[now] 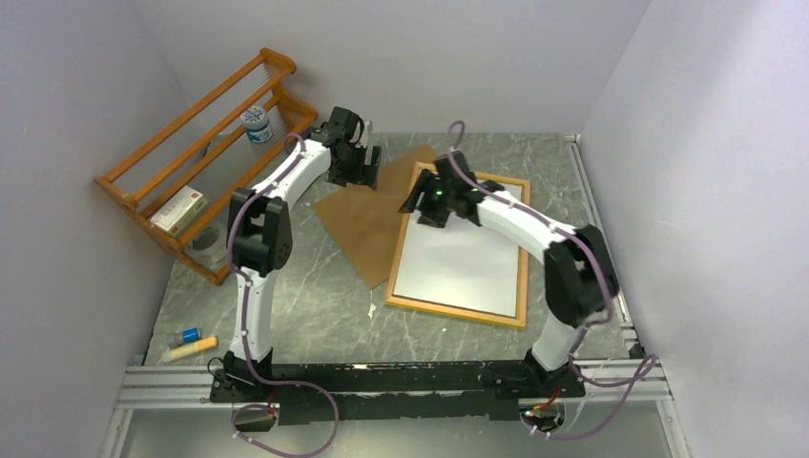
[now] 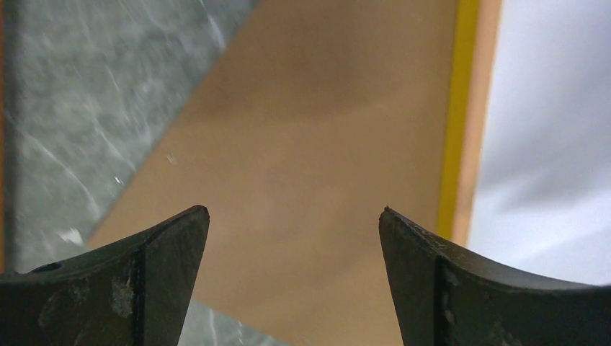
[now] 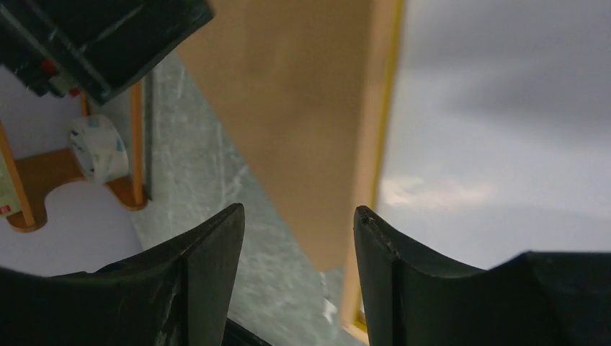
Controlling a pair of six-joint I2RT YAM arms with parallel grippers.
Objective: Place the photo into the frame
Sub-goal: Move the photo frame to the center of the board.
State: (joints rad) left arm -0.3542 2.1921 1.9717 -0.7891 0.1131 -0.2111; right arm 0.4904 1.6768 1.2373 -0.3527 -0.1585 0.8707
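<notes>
Both left gripper (image 2: 294,213) and right gripper (image 3: 297,209) are held apart, empty; photo (image 1: 463,258) (white back up) is judged seated in frame (image 1: 456,314) under right gripper; flattening is needed next.

free: bare table (image 1: 305,305) near side | obstacles: rack (image 1: 119,188) far left, frame (image 1: 456,314) right

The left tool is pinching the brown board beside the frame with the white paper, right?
No. The left tool is open, pinching nothing, above the brown board; the left wrist view shows it. The board does lie beside the frame holding the white paper.
</notes>
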